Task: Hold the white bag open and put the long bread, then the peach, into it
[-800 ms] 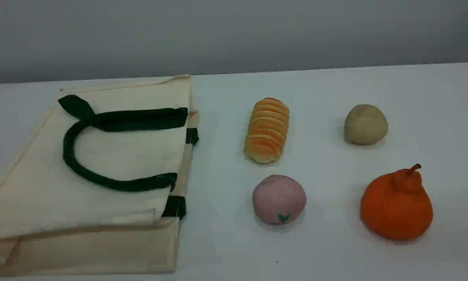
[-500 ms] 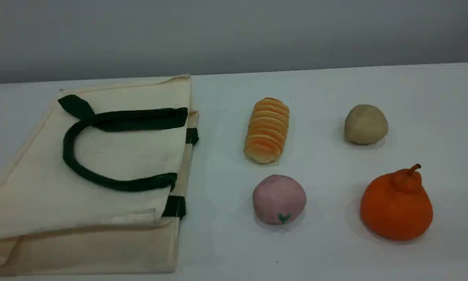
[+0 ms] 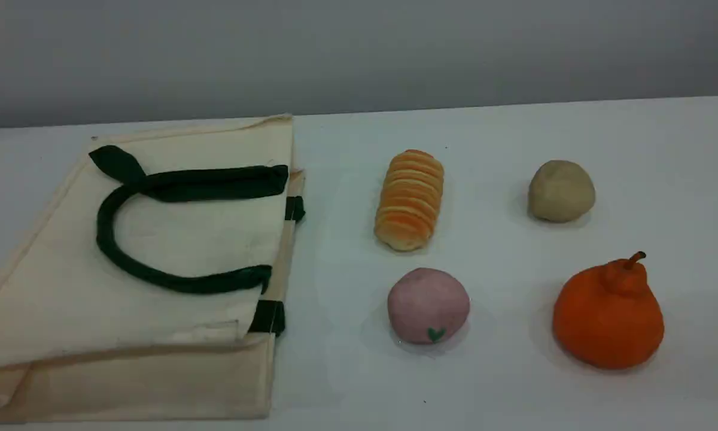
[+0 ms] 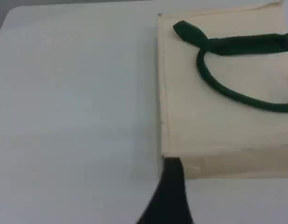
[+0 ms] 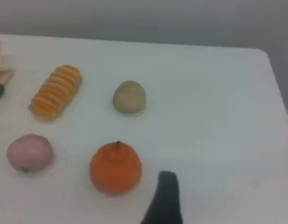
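The white bag (image 3: pixel 173 239) lies flat at the table's left, its dark green handle (image 3: pixel 105 227) looped on top and its mouth edge facing right. The long bread (image 3: pixel 409 199) lies just right of the bag, and the peach (image 3: pixel 428 305) sits in front of it, leaf mark toward the camera. Neither arm appears in the scene view. In the left wrist view, one dark fingertip (image 4: pixel 172 186) of my left gripper hangs over the white bag (image 4: pixel 214 121) near its corner. In the right wrist view, a dark fingertip (image 5: pixel 166 196) of my right gripper hovers right of the foods, with nothing held.
A round beige ball (image 3: pixel 560 190) sits at the back right. A bigger orange pear-shaped fruit (image 3: pixel 608 314) with a stem stands at the front right, closest to the right gripper's fingertip. The table's right edge (image 5: pixel 279 93) shows in the right wrist view.
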{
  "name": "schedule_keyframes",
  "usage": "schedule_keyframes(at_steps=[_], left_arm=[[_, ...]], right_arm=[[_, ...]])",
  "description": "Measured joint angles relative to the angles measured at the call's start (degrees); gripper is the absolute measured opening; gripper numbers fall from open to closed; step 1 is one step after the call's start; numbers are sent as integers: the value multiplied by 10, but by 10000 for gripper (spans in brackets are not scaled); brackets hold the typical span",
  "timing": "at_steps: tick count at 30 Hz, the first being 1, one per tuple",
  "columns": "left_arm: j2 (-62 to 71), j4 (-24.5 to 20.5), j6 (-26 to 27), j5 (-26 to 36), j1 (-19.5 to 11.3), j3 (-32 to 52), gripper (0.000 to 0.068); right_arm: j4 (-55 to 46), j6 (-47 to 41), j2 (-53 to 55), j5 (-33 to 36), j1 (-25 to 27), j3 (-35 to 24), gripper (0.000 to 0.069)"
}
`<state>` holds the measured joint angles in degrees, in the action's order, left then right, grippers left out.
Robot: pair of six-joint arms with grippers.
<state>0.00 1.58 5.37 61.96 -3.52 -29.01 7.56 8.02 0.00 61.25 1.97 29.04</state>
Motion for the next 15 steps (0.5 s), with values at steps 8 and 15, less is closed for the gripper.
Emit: schedule_keyframes(at_steps=[8, 15], left_arm=[[0, 0, -1, 0, 0, 0, 593], [0, 0, -1, 0, 2, 0, 593]], right_arm=[[0, 0, 0, 0, 0, 0, 589], [0, 0, 0, 0, -3, 0, 589]])
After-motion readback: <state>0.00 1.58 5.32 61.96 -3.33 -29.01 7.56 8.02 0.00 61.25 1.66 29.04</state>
